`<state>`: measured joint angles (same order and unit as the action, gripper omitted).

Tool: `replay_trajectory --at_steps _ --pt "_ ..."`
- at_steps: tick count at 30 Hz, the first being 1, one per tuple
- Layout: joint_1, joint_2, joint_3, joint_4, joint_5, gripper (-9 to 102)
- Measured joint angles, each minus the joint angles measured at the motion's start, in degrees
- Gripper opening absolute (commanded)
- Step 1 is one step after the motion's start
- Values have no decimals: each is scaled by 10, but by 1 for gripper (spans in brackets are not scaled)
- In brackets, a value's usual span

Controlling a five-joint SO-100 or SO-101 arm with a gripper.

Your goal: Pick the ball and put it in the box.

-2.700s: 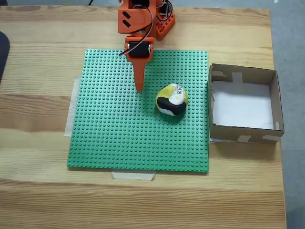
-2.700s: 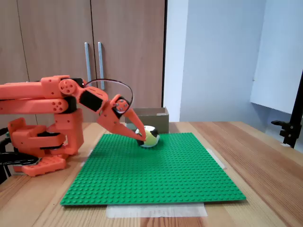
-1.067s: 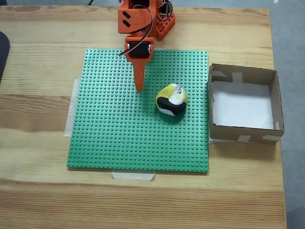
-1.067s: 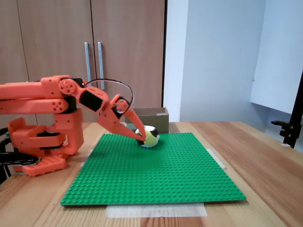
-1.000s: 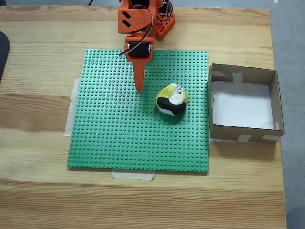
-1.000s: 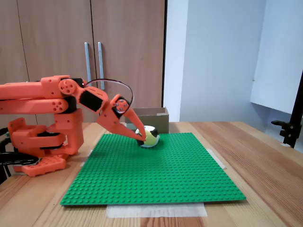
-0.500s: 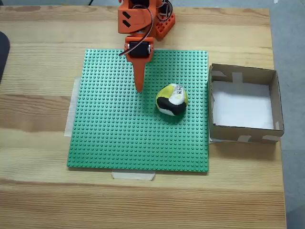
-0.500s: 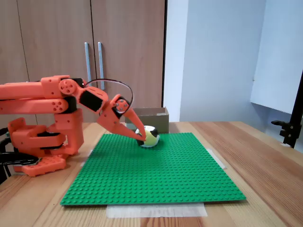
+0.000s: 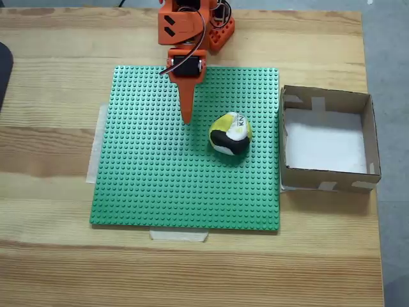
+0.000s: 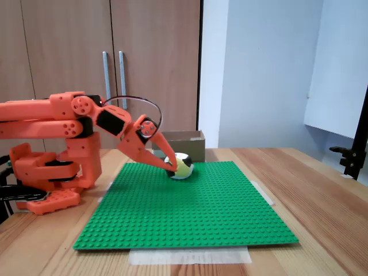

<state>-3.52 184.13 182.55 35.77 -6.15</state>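
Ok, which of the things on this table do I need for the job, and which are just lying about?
For the job:
- ball
- box
- gripper, shut, empty, beside the ball

Just there:
- green studded baseplate, under the ball
- tape strips holding the baseplate down
- dark object at the table's left edge

In a fixed view, the gripper (image 10: 167, 165) covers the left side of the ball (image 10: 183, 167), and the ball hides part of the box (image 10: 187, 144) behind it. The arm's base (image 9: 192, 19) is cut by the top edge above the green baseplate (image 9: 160, 179).
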Motion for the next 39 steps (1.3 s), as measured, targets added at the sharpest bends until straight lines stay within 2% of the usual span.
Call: replay_trajectory --at_steps 9,20,27,39 --pt "7 -3 -7 12 16 -1" --pt "5 -69 -101 51 17 -1" --pt "4 -148 -200 90 17 -1" --pt "4 -338 -422 201 35 -1"
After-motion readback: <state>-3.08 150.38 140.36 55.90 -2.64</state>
